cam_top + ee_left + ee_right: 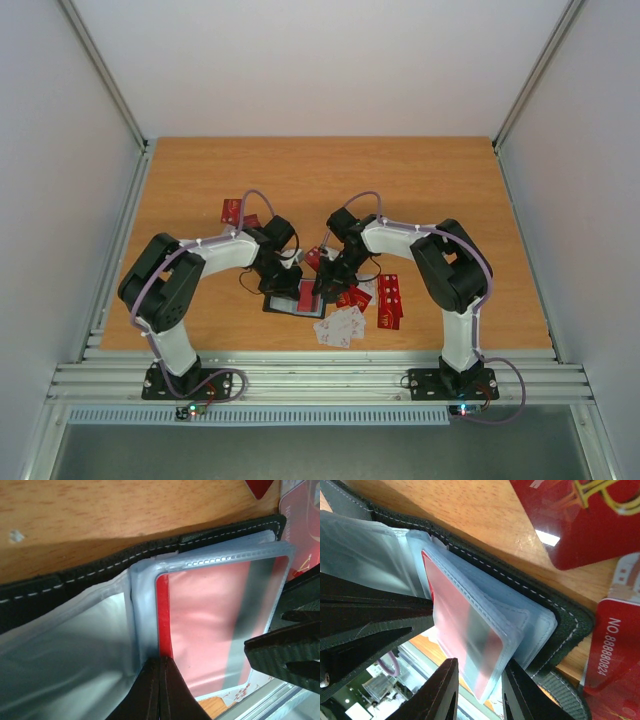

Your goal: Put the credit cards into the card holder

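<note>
Your left gripper (160, 666), at the bottom centre of the left wrist view, is closed tight. Its two fingers are pressed together with their tips at the left seam of a clear sleeve (215, 560). You cannot tell whether a thin leaf of plastic is pinched between them.

Your right gripper (479, 687), at the bottom of the right wrist view, has its jaws partly apart, one on either side of the sleeve's lower corner. Whether they press on it cannot be told.

A red card (200, 625) lies inside that sleeve, seen through the plastic. The sleeve belongs to the card holder (100, 572), a black stitched case lying open on the table (300, 170), just below centre in the top view, between both arms. Loose cards (390, 300), red and white, lie to its right and lower right.

The likely risks:
- **Dragging on the sleeve:** if your right jaws drag on the sleeve as they withdraw, they could pull the card back out or lift the light holder.
- **Losing the left hold:** letting go on the left could let the plastic leaves flop shut over the open pocket.
- **Crowded fingers:** the two sets of fingers sit very near each other, so a sideways move may knock them together or shove the holder into the loose cards.
</note>
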`<control>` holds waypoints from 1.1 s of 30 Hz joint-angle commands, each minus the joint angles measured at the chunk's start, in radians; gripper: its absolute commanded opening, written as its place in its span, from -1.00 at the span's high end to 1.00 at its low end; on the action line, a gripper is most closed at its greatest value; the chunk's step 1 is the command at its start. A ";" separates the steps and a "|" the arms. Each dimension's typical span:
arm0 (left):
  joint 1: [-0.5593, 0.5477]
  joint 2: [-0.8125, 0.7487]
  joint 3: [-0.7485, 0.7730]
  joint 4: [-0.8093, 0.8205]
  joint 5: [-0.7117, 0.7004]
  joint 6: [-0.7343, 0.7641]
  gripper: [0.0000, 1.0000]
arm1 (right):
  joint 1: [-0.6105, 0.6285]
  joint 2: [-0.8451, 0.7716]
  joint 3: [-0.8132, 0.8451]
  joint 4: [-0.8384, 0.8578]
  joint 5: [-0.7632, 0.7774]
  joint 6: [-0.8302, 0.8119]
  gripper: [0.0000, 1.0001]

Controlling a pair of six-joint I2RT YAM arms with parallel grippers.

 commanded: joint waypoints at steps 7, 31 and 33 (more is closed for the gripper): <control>-0.011 -0.031 0.043 -0.006 -0.028 -0.032 0.93 | 0.012 0.003 0.031 -0.022 -0.030 -0.027 0.49; 0.065 -0.242 0.083 -0.201 -0.155 -0.041 0.76 | 0.054 0.033 0.152 -0.079 -0.038 -0.027 0.49; 0.083 -0.267 0.077 -0.212 -0.161 -0.034 0.75 | 0.066 0.044 0.170 -0.087 -0.038 -0.028 0.49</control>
